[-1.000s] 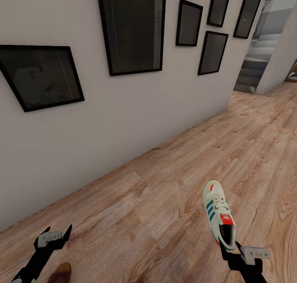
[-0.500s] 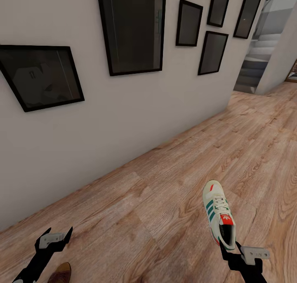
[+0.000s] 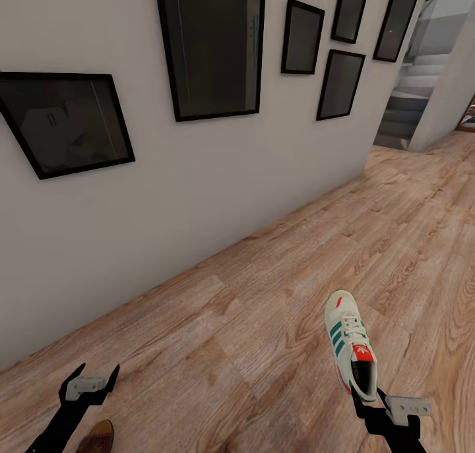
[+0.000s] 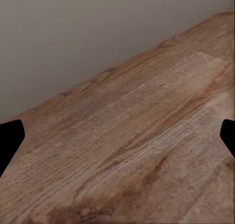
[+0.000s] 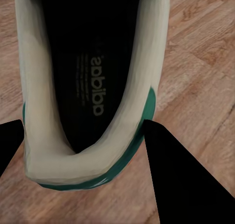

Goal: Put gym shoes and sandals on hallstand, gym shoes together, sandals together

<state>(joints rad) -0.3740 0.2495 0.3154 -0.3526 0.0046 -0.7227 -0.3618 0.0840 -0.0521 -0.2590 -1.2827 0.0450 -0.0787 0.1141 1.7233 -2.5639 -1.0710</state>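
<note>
One cream-white gym shoe (image 3: 349, 344) with green stripes and a red tongue label points away from me over the wood corridor floor (image 3: 264, 308). My right gripper (image 3: 373, 400) is shut on its heel. In the right wrist view the heel collar of the gym shoe (image 5: 88, 155) sits between the two black fingers (image 5: 181, 180). My left gripper (image 3: 91, 382) hovers open above the planks at the lower left, and its wrist view has bare floor (image 4: 127, 136) between the fingers. A tan-brown tip, perhaps a sandal (image 3: 97, 436), pokes in at the bottom edge. The hallstand is out of view.
A grey wall (image 3: 165, 196) with several black picture frames (image 3: 211, 44) runs along the left of the corridor. At the far right the corridor opens towards a staircase (image 3: 412, 103). Bare planks stretch ahead and to the right.
My left gripper has sunk slightly and drifted a little to the right. The right gripper and the gym shoe have stayed put.
</note>
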